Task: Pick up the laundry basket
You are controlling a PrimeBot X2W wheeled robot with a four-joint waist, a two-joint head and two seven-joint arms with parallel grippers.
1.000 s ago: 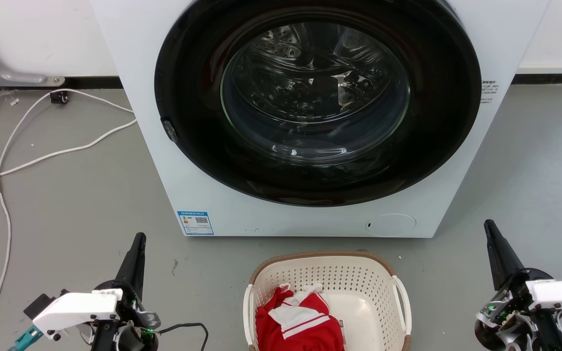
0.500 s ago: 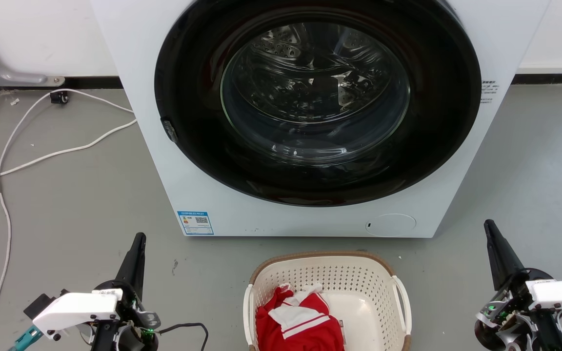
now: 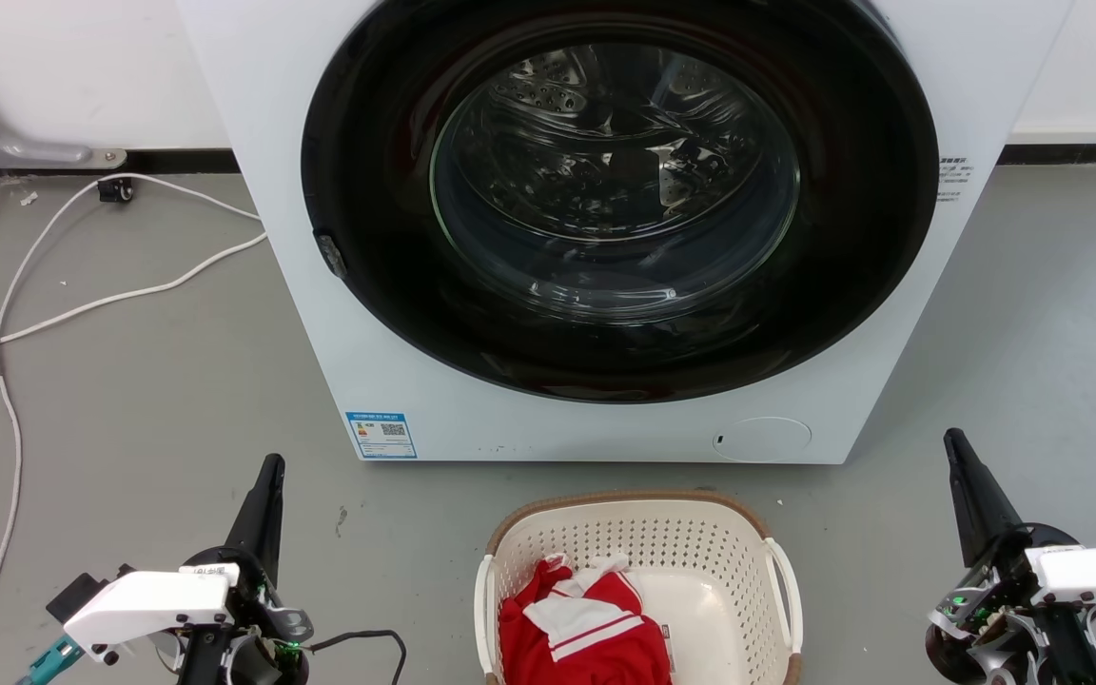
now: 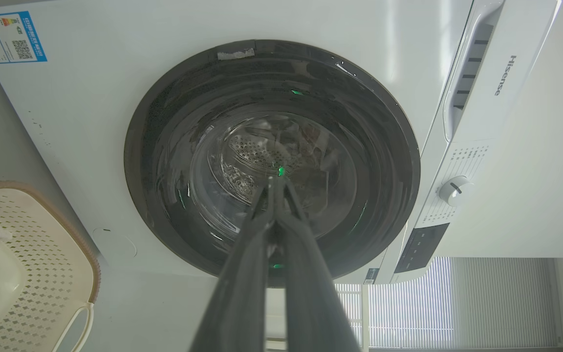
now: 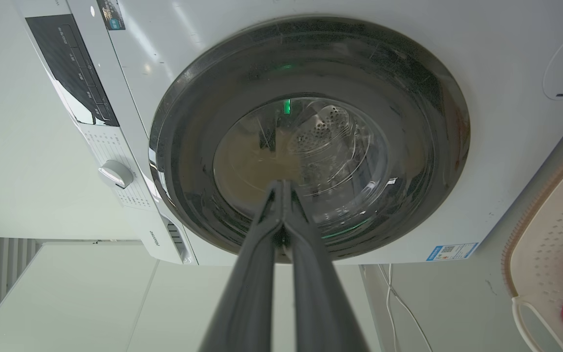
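- Cream-white perforated plastic with a brown woven-look rim: the laundry basket (image 3: 691, 538) stands on the grey floor (image 3: 1033, 362) just in front of the washing machine (image 3: 296, 314), below its round door (image 3: 386, 285) and not touching it.
- A red and white garment (image 3: 586, 628) lies inside, on the side toward the machine's blue label (image 3: 381, 435).
- The left gripper (image 3: 271, 468) is before the machine's left front corner, well apart from the basket, with its fingers pressed together on nothing.
- The right gripper (image 3: 955, 447) is off the machine's right front corner, likewise clenched and empty.
- The door's glass shows the metal drum (image 3: 605, 143).
- A white cable (image 3: 82, 304) trails over the floor left of the machine, toward the wall behind it.
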